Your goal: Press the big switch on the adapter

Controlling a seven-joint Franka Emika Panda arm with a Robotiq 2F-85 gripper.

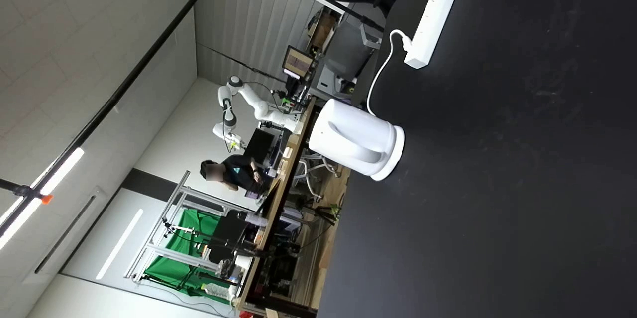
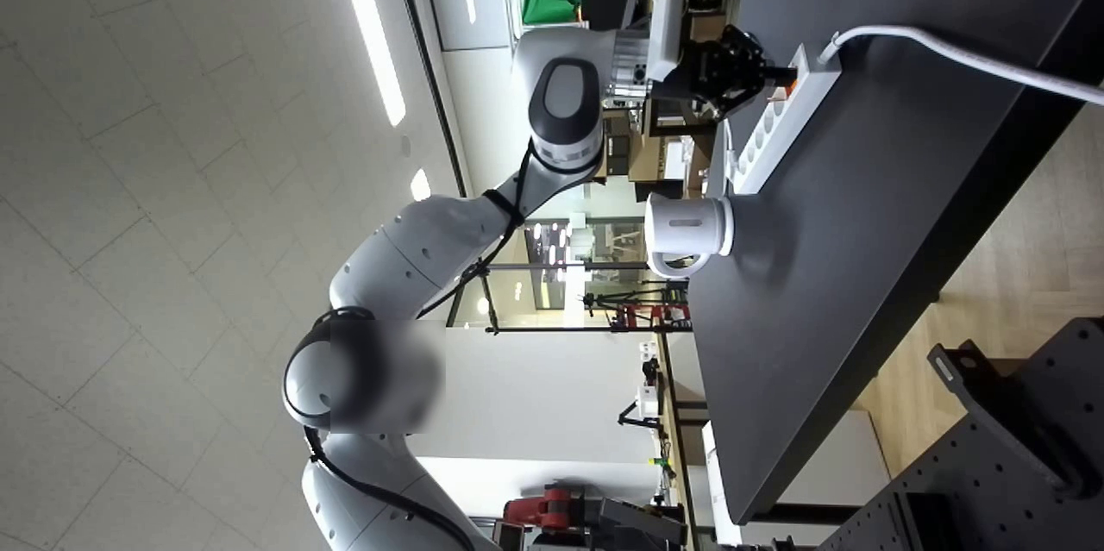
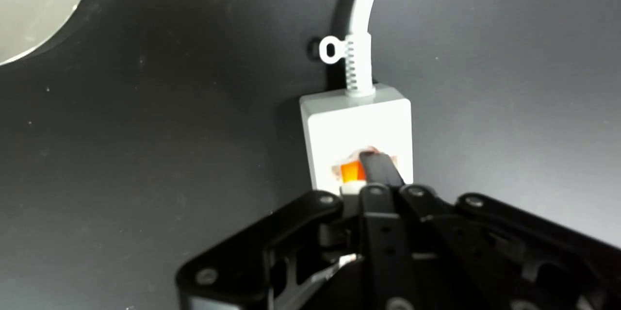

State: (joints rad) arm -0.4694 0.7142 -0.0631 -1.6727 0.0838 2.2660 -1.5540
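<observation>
The adapter, a long white power strip [image 1: 435, 17], lies on the dark table; it also shows in an exterior view [image 2: 791, 130] and, at its cable end, in the wrist view [image 3: 359, 128]. The big switch, a small orange rocker [image 3: 351, 172], sits near that cable end and also shows in an exterior view [image 2: 788, 89]. My gripper [image 2: 783, 77] points down at it with its fingers together, holding nothing visible. In the wrist view the dark fingertip [image 3: 377, 168] covers the switch's right part. It looks to be at or just over the switch; contact cannot be told for sure.
A white jug-like appliance [image 1: 356, 139] stands past the strip's far end, also in an exterior view [image 2: 686, 228]. A thick white cable [image 2: 957, 59] leaves the switch end over the table edge. A round pale object [image 3: 36, 2] lies at the wrist view's upper left.
</observation>
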